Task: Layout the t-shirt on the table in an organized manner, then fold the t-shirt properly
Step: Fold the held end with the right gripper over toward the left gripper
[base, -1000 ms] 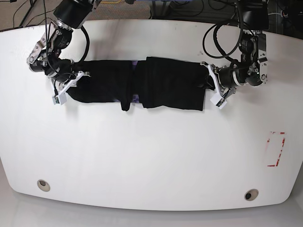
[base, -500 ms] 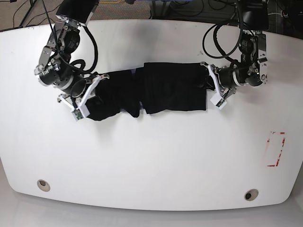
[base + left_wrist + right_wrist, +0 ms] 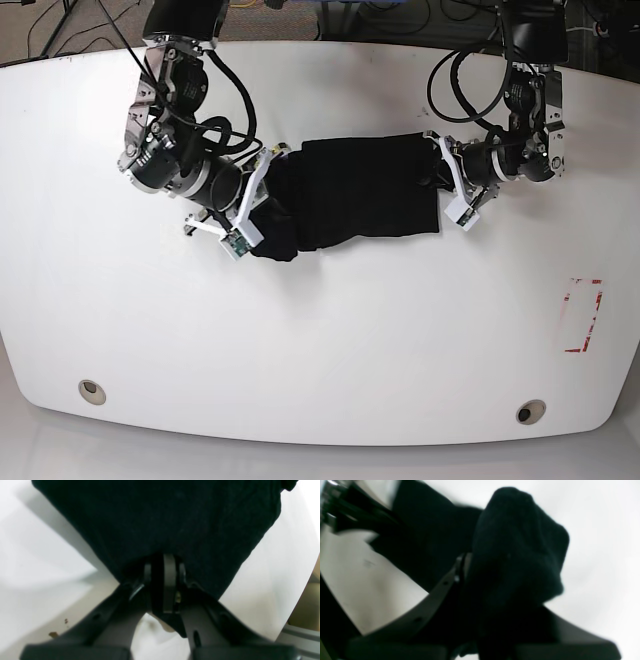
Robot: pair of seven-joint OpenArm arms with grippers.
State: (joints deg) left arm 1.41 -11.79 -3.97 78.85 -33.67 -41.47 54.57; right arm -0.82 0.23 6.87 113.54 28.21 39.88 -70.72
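The black t-shirt (image 3: 365,195) lies as a folded band across the back middle of the white table (image 3: 320,340). My right gripper (image 3: 252,205), on the left of the base view, is shut on the shirt's left end and holds it bunched well above the table. In the right wrist view the t-shirt (image 3: 520,542) drapes over the right gripper (image 3: 465,562) and partly hides its fingertips. My left gripper (image 3: 450,183) is shut on the shirt's right edge. The left wrist view shows the left gripper (image 3: 163,565) pinching the t-shirt (image 3: 160,517).
A red-outlined rectangle mark (image 3: 583,316) sits near the table's right edge. Two metal-ringed holes (image 3: 91,390) (image 3: 530,411) lie near the front corners. Cables hang behind the back edge.
My right gripper has carried the shirt's left end rightward and a little forward, bunching it towards the middle. The left gripper has stayed in place on the right edge.
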